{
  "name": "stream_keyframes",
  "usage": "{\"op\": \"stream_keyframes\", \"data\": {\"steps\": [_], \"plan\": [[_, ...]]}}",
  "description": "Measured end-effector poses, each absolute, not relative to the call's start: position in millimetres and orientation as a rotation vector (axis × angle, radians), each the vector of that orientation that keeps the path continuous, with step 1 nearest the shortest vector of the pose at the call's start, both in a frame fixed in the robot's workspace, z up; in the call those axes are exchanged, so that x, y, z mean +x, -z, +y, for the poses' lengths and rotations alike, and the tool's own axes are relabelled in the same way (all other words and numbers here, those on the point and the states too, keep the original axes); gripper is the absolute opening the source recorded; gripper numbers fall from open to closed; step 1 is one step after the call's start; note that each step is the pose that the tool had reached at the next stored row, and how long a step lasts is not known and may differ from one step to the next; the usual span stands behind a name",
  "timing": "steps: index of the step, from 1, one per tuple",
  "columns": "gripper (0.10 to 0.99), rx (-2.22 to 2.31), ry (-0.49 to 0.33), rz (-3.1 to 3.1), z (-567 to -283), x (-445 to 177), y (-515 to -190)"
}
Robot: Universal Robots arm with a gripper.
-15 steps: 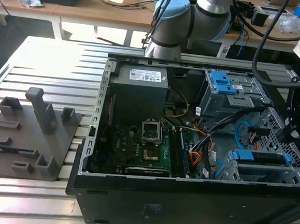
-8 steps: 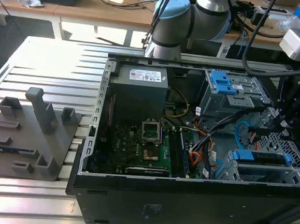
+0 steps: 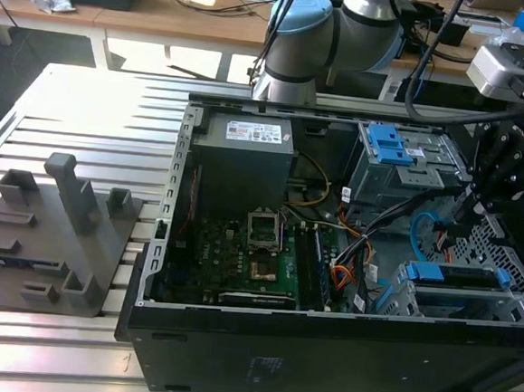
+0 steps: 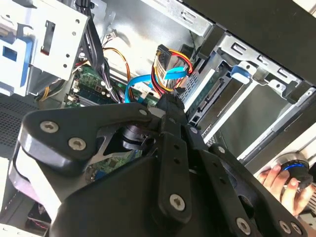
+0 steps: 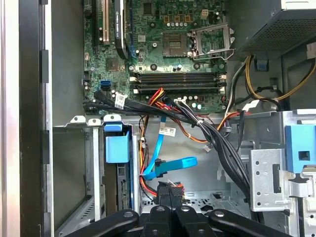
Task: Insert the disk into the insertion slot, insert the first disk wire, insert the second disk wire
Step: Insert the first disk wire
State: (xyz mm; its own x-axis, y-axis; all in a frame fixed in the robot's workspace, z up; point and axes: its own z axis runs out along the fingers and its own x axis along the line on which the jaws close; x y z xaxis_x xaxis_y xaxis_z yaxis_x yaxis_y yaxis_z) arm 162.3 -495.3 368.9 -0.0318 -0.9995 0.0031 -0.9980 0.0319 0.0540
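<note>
**Drive's in, both cables left to plug**

Lab room with desks along the back, and the open black PC case [image 3: 321,364] lies on a slatted aluminium counter [image 3: 89,92]. The flat silver-grey hard drive [image 5: 122,192] in its bright blue plastic bracket [image 5: 117,145] already sits inside the boxy grey sheet-metal drive cage [image 5: 94,168], so I'd call step one done.

The arm's black gripper [image 5: 167,196] is down in the case, just beside that cage. Its fingers [image 4: 173,131] are pinched together. In both wrist views they look closed just beside the small dark plug of the thin orange-red wire bunch [image 5: 146,183]. The plug is near the drive's back edge but not seated, as far as I can tell.

The slim light-blue cable [image 5: 160,148] loops loose next to it, with its end hanging free. So roughly a third of the way through, I reckon.
</note>
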Motion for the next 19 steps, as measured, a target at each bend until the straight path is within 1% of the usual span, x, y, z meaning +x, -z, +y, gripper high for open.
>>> {"op": "stream_keyframes", "data": {"steps": [3,4,5,11,14,18,19], "plan": [[0.114,2.158,0.057,-2.228,-495,162,-369],[0.169,2.158,0.057,-2.228,-495,162,-369],[0.302,2.158,0.057,-2.228,-495,162,-369],[0.302,2.139,0.022,-2.216,-494,162,-359],[0.302,2.138,0.019,-2.215,-494,162,-352],[0.302,2.134,0.012,-2.212,-494,162,-352],[0.286,2.133,0.011,-2.212,-494,162,-352]]}}
